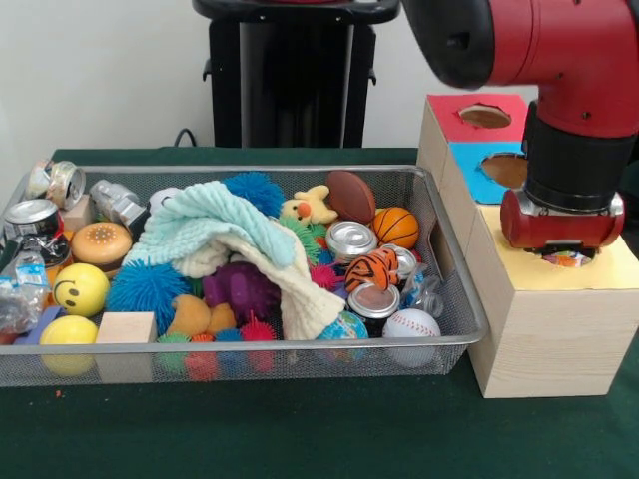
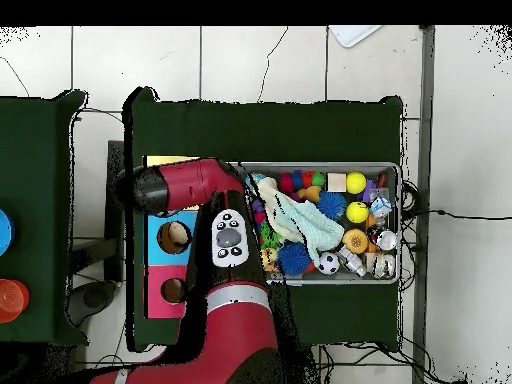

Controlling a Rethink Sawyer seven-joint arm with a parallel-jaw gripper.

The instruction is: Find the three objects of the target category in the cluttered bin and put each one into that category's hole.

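The wire-mesh bin (image 1: 240,172) fills the left and middle of the table, packed with toys; it also shows in the overhead view (image 2: 396,222). I see no polka-dot cloth in the bin. The arm's end (image 1: 561,222) stands right over the hole of the yellow-topped box (image 1: 619,271). A scrap of polka-dot cloth (image 1: 570,259) shows in the hole just under it. The gripper (image 1: 565,251) is down at the hole and mostly hidden by the red wrist. In the overhead view the arm (image 2: 190,185) covers the yellow box, with only a corner (image 2: 165,160) showing.
Mint-green and cream towels (image 1: 225,235) drape over the bin's middle. Around them lie balls, cans, a wooden block (image 1: 126,327) and plush toys. The blue-topped box hole (image 1: 505,170) and red-topped box hole (image 1: 484,116) lie behind the yellow box.
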